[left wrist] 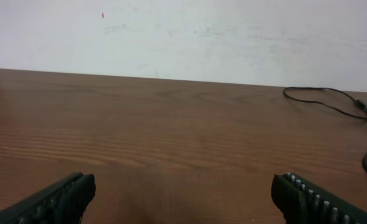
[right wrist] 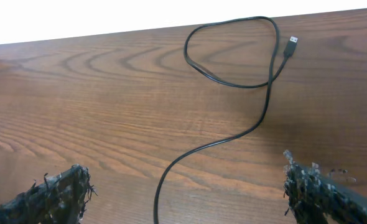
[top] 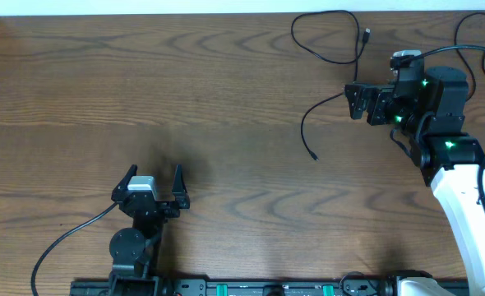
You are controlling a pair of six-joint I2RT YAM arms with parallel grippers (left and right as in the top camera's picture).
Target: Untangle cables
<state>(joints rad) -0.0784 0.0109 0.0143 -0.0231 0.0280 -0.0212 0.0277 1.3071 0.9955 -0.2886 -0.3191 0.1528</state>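
Lying between and ahead of the right gripper's point(right wrist: 186, 180) wide-spread, empty jaws, the black cable point(right wrist: 262, 118) curls into a loop beyond them, ending in a plug point(right wrist: 291, 43). The left gripper's point(left wrist: 183, 186) jaws are also spread and empty, with the cable far off to their right.

No legible writing anywhere
Green patches on the base rail point(top: 251, 289) too small to read; red speck on the wall point(left wrist: 102, 15) not decipherable

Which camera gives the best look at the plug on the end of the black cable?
The right wrist view: the plug lies close and sharp beside the cable loop. Overhead shows it only as a tiny speck. The left wrist view catches just a distant stretch of cable.
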